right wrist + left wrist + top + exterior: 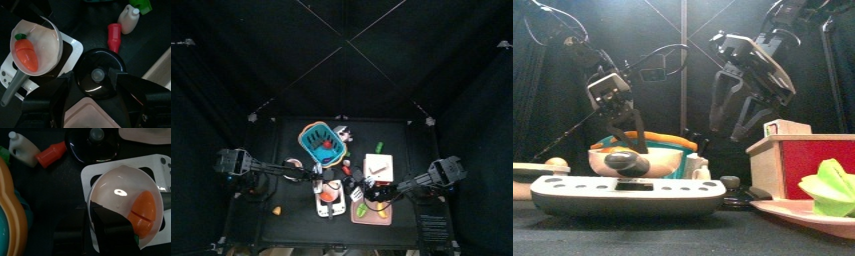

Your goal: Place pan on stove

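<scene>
The pan (120, 193) sits on the white stove (93, 173), pale inside, with a toy carrot (143, 210) lying in it. In the front view the pan (613, 160) rests on top of the stove (593, 195) near the table's front left. My left gripper (628, 150) hangs over the pan, closed on the rim, one jaw inside it and one outside. Up to the right, my right gripper (740, 125) hangs open and holds nothing. The right wrist view shows the pan (43, 55) with its grey handle sticking out past the stove's edge.
A round black lid (99, 75) with a knob lies under the right gripper. A red bottle (115, 36) and a white bottle (130, 20) lie beyond it. The blue basket (321, 140) is behind the stove. A white box (800, 165) and a pink board (800, 212) stand front right.
</scene>
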`<state>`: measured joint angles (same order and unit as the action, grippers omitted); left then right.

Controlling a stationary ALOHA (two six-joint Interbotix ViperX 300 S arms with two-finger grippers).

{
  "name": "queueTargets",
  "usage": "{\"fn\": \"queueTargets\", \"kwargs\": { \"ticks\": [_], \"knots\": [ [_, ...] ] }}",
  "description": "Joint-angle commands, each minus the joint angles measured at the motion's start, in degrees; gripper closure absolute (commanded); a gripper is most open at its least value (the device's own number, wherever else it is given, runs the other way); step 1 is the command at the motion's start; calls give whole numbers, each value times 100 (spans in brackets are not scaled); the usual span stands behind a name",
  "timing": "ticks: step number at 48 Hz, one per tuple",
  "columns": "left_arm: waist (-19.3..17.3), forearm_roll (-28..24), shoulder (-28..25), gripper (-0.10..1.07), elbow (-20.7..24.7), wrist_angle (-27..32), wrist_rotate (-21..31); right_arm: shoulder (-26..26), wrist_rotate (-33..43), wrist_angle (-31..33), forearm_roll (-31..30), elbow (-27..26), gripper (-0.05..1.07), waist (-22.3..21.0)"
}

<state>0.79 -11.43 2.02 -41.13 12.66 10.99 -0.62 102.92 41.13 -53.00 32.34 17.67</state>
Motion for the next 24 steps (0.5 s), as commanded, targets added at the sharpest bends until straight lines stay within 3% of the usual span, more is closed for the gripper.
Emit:
{"fn": "queueTargets", "kwargs": {
  "ticks": [1, 17, 24],
  "knots": [
    [9, 35, 44, 38, 62, -35, -9, -114, -9, -18, -18, -97, 11, -18],
    [9, 158, 44, 14, 70, -97, -9, -53, -9, -114, -9, -105, 11, -18],
    [9, 272, 114, 12, 26, -202, 0, -53, -9, -114, -9, -105, 11, -26]
  ]
}}
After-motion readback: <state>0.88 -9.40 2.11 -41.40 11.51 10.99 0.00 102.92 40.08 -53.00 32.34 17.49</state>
